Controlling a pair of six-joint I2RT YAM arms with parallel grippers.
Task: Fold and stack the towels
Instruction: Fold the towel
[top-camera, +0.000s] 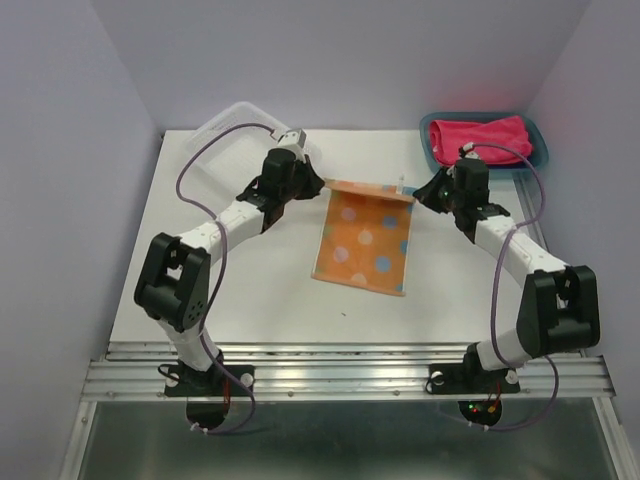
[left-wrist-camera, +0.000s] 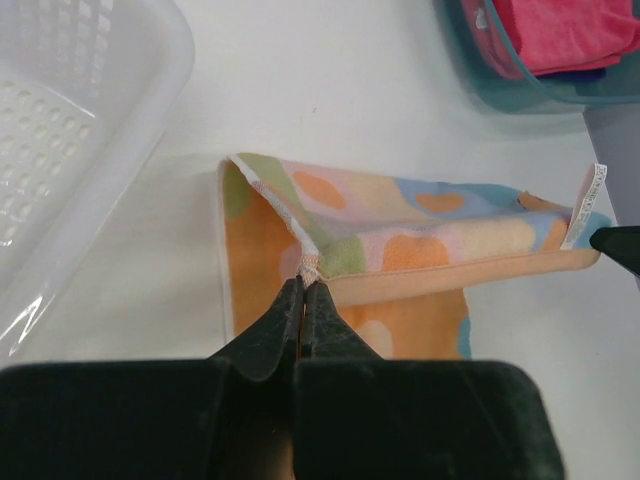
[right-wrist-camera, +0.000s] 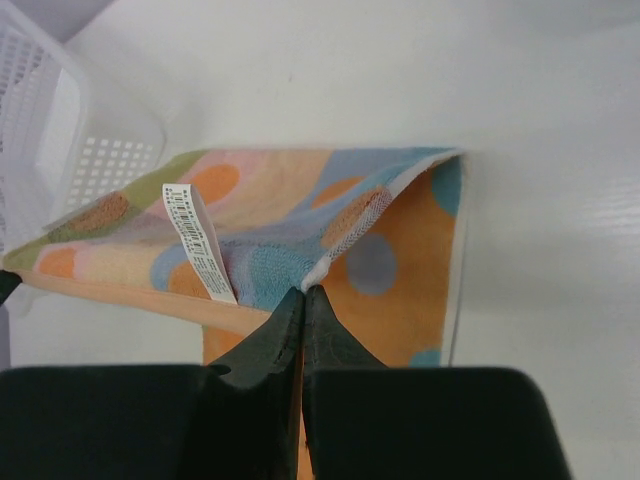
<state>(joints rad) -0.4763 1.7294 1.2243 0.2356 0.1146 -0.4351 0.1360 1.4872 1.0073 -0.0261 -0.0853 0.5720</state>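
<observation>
Centre frame: my left end effector (left-wrist-camera: 303, 290) and right end effector (right-wrist-camera: 303, 295), both pressed together, pinch the upper corners of the towel (top-camera: 365, 240).

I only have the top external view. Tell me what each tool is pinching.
Observer: The left tool is shut on one far corner hem of the pale orange cloth towel with coloured spots.
Operator: Now the right one.
Observer: The right tool is shut on the other far corner hem.
Operator: Check the tray.
Observer: What looks like a strip of dark purple cloth shows under the hot pink towel in the teal plastic tray.
</observation>
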